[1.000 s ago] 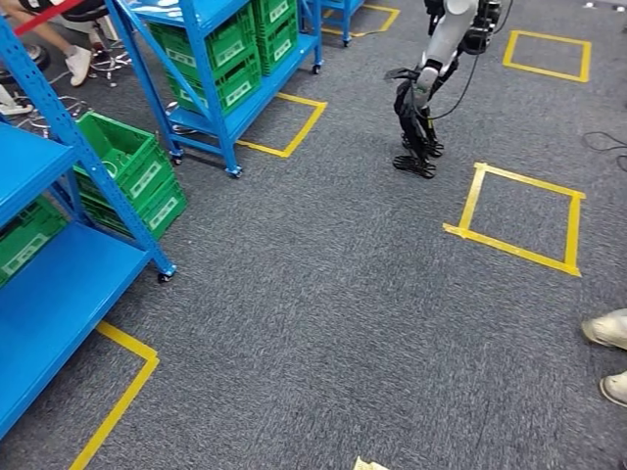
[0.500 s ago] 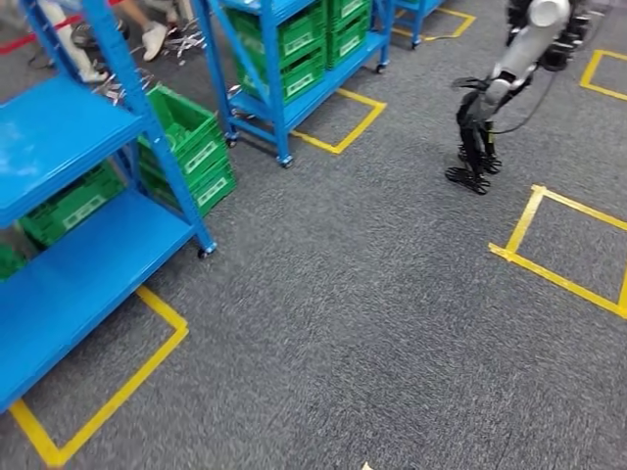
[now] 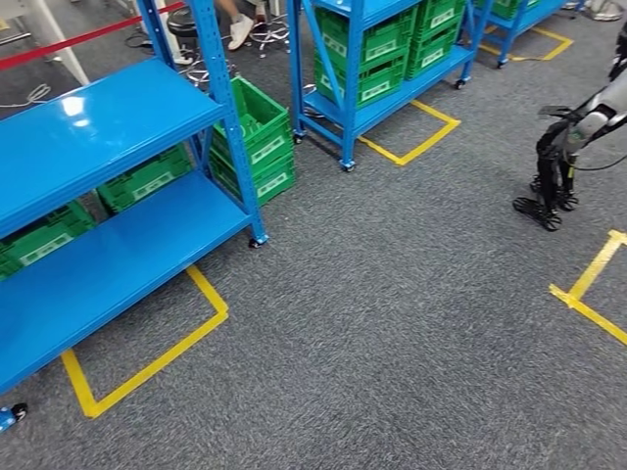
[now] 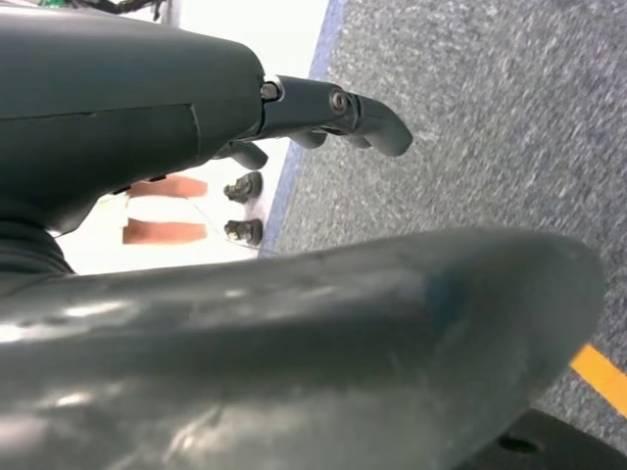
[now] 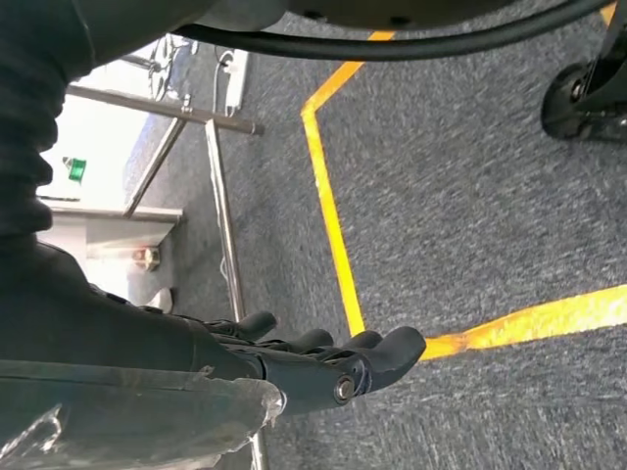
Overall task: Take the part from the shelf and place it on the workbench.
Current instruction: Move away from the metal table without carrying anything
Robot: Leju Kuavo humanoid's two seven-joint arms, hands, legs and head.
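grey carpet [image 3: 369, 323] marked with yellow tape squares [image 3: 148, 362] is spreading across the head view, with a blue shelf [image 3: 96, 127] sitting at nine to ten o'clock and a second blue shelf [image 3: 355, 69] standing at twelve o'clock, only the second carrying green crates [image 3: 255, 132]. another robot's arm [image 3: 584, 122] is hanging at two to three o'clock. the task is looking barely begun, as a judgement: no part is being held, and the workbench is not something i am making out. the part itself is not identifiable; it is probably lying in one of the crates, though their contents are too small to tell, so its look cannot be described. the left hand [image 4: 317, 108] is hanging over the carpet with its fingers [image 4: 369, 113] stretched out and apart, holding nothing. the right hand [image 5: 325, 362] is hanging likewise, fingers [image 5: 392, 348] extended side by side over a tape corner [image 5: 348, 323], carrying nothing. what is remaining, by this reading: approaching a shelf, picking the part, and carrying it to the bench.
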